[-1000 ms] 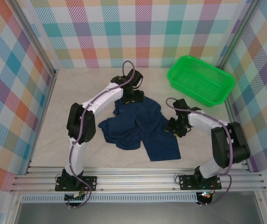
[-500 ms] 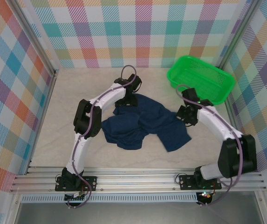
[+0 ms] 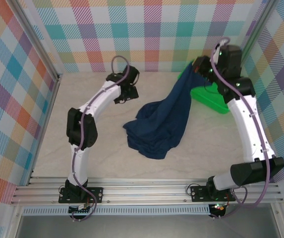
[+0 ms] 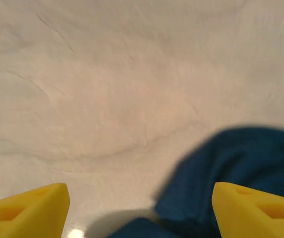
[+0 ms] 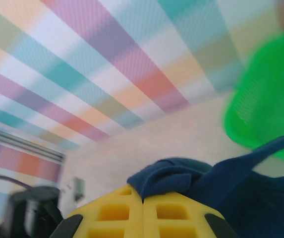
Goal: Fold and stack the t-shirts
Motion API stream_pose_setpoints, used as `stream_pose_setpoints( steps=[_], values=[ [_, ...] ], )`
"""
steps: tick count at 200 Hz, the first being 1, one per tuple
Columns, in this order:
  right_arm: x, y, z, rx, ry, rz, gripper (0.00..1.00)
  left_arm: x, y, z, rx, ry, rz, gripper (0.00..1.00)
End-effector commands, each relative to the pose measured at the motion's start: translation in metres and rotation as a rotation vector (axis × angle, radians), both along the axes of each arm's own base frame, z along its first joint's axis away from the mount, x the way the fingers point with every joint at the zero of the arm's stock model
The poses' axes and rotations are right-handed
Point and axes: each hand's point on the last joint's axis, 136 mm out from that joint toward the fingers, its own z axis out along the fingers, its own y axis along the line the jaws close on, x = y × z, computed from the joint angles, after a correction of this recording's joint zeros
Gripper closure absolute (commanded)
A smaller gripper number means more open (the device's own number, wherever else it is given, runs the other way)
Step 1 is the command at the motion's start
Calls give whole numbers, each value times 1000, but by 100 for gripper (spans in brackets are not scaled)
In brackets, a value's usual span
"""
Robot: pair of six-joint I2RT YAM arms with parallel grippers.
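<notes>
Since a second ago the right arm has swung up and back toward the far right corner, and the navy t-shirt (image 3: 161, 119) went with it, so it's no longer a flat heap in the middle. The right gripper (image 3: 197, 67) is clamped shut on a bunched edge of the cloth, up in front of the green mesh basket (image 3: 213, 99). From that pinch the shirt hangs in a long diagonal drape, down and left to a crumpled end resting on the table (image 3: 107, 144). The left gripper (image 3: 125, 94) has backed off to the far left of the fabric, with its jaws spread wide and nothing in them. The loose lower end lies to its right and nearer the arm bases. The left arm looks like the closer one for grabbing that free end and stretching the shirt out along its long axis.
</notes>
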Motion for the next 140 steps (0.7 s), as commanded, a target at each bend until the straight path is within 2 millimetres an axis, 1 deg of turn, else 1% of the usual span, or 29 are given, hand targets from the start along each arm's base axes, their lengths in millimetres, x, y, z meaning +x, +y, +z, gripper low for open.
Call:
stream_pose_setpoints(
  steps=[1, 8, 16, 24, 32, 40, 48, 57, 63, 71, 79, 83, 92, 93, 94, 95, 96, 97, 105, 120, 130, 140],
  values=[
    [-4, 23, 96, 114, -243, 142, 100, -4, 19, 42, -63, -81, 79, 23],
    [-8, 30, 119, 144, -293, 182, 100, -6, 24, 46, -66, -89, 92, 23],
    [-13, 39, 141, 177, -342, 235, 100, -8, 29, 51, -69, -98, 104, 23],
    [-20, 51, 158, 195, -382, 284, 100, -11, 36, 55, -68, -106, 120, 23],
    [-27, 66, 171, 208, -410, 345, 100, -14, 43, 61, -61, -122, 136, 23],
    [-36, 84, 178, 218, -420, 415, 100, -17, 53, 67, -51, -137, 154, 23],
    [-45, 105, 179, 226, -418, 493, 100, -20, 65, 74, -38, -153, 181, 22],
    [-58, 133, 173, 232, -398, 595, 100, -25, 81, 82, -26, -174, 220, 22],
    [-69, 156, 163, 233, -371, 677, 100, -28, 93, 88, -17, -189, 248, 22],
    [-82, 187, 143, 232, -317, 784, 100, -35, 111, 95, -2, -209, 291, 22],
    [-99, 222, 116, 230, -249, 897, 100, -42, 129, 102, 11, -228, 337, 22],
    [-107, 239, 100, 226, -209, 951, 100, -46, 136, 104, 17, -235, 354, 22],
    [-125, 274, 55, 211, -102, 1053, 100, -56, 156, 110, 43, -254, 403, 21],
    [-132, 281, 51, 211, -91, 1075, 100, -57, 158, 110, 46, -256, 408, 21],
    [-132, 281, 51, 211, -91, 1075, 100, -58, 160, 111, 47, -257, 413, 21],
    [-133, 284, 46, 209, -80, 1083, 100, -60, 162, 111, 50, -258, 418, 21],
    [-133, 289, 34, 204, -54, 1093, 100, -61, 164, 111, 53, -259, 422, 21],
    [-139, 294, 30, 203, -41, 1113, 100, -62, 166, 112, 56, -261, 426, 21],
    [-156, 319, -14, 176, 59, 1181, 100, -72, 180, 115, 70, -271, 458, 21],
    [-185, 352, -96, 129, 231, 1267, 100, -90, 198, 113, 92, -272, 497, 21],
    [-201, 365, -145, 103, 332, 1302, 100, -102, 205, 108, 97, -259, 507, 20],
    [-213, 371, -189, 72, 429, 1315, 91, -114, 208, 99, 108, -233, 504, 21]
  ],
)
